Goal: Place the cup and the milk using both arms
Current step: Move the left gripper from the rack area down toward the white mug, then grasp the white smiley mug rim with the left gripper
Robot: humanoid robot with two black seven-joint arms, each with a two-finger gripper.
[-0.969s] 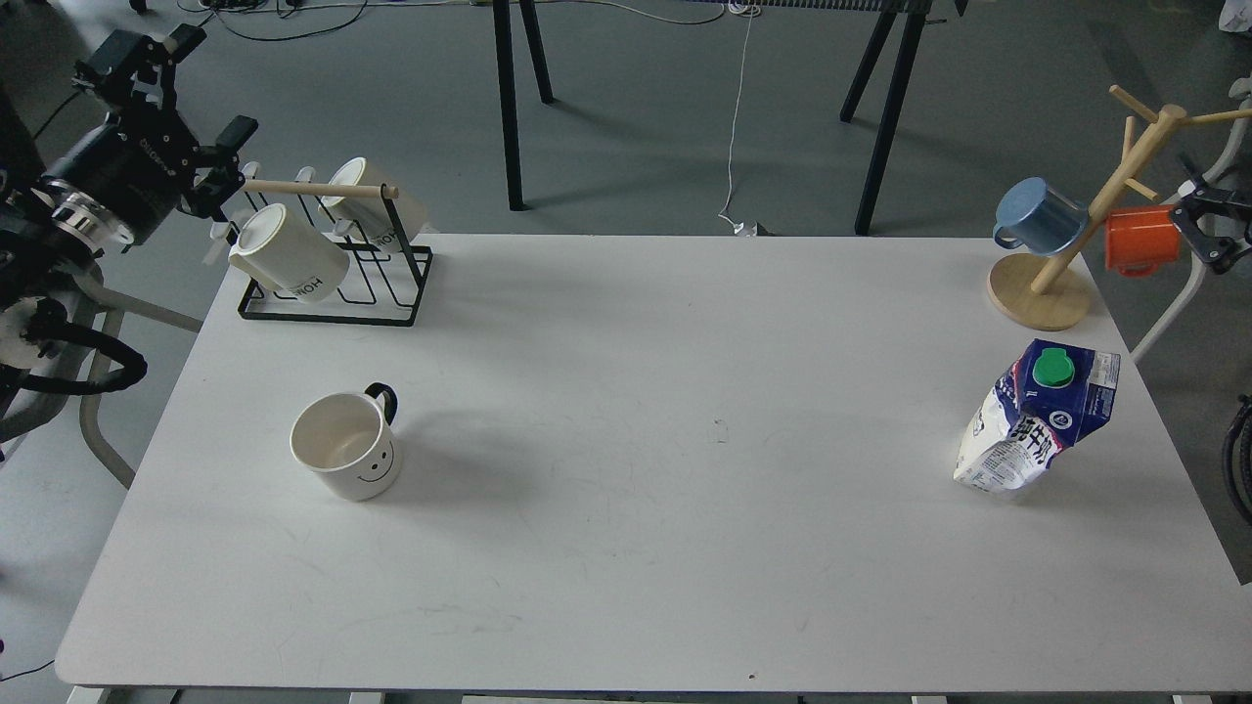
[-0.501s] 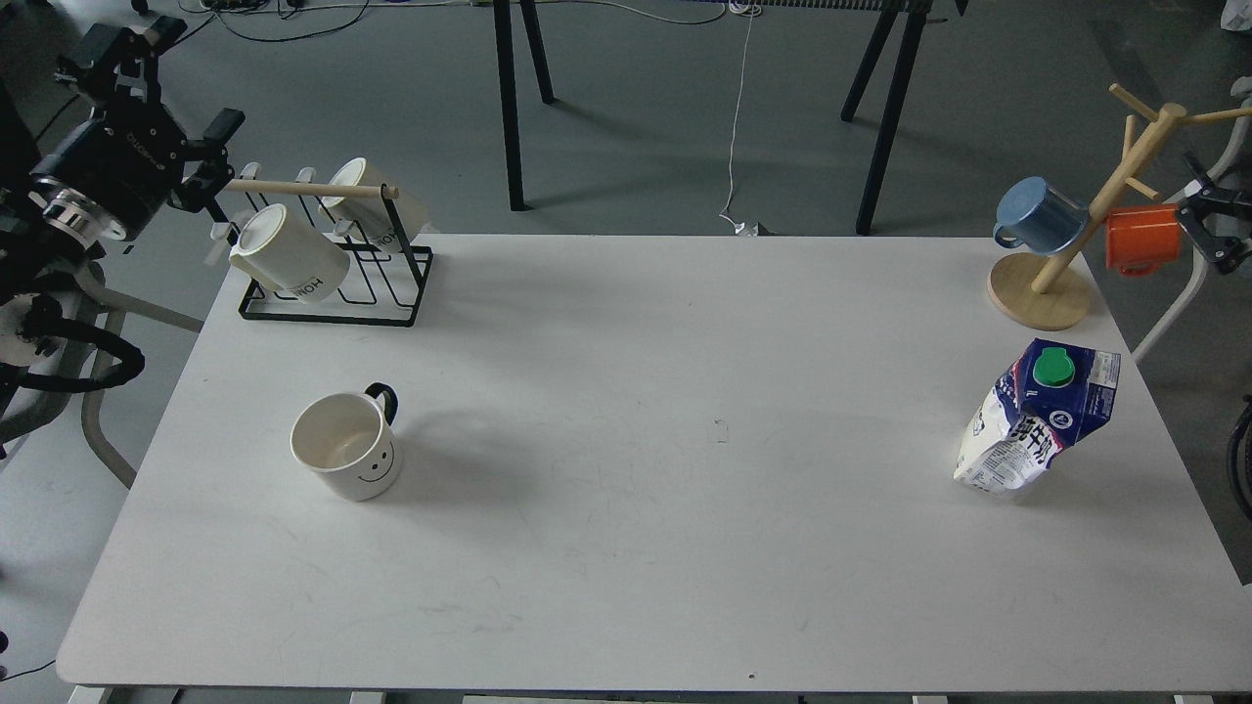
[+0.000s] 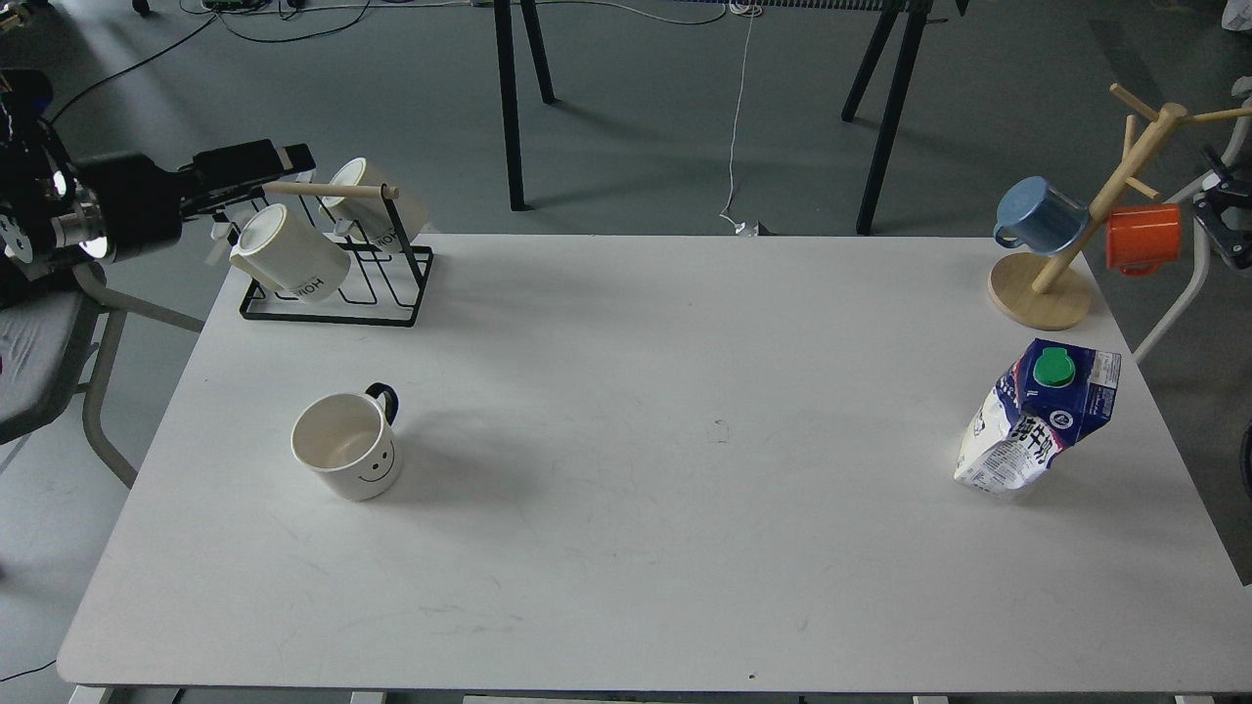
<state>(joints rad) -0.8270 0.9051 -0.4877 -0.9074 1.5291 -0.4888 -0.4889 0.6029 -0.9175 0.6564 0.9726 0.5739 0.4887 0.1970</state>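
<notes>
A white cup [image 3: 344, 446] with a smiley face and a black handle stands upright on the left part of the white table [image 3: 626, 548]. A crumpled blue and white milk carton [image 3: 1039, 416] with a green cap leans on the right part. My left gripper [image 3: 279, 164] is off the table's back left corner, pointing right, just behind the mug rack and far from the cup. It holds nothing that I can see, and its fingers cannot be told apart. My right gripper [image 3: 1228, 217] shows only partly at the right edge, beside the mug tree, well behind the carton.
A black wire rack [image 3: 337, 284] with two cream mugs stands at the back left corner. A wooden mug tree [image 3: 1042, 291] with a blue mug [image 3: 1042, 217] and an orange mug [image 3: 1142, 239] stands at the back right. A grey chair [image 3: 49, 342] is left of the table.
</notes>
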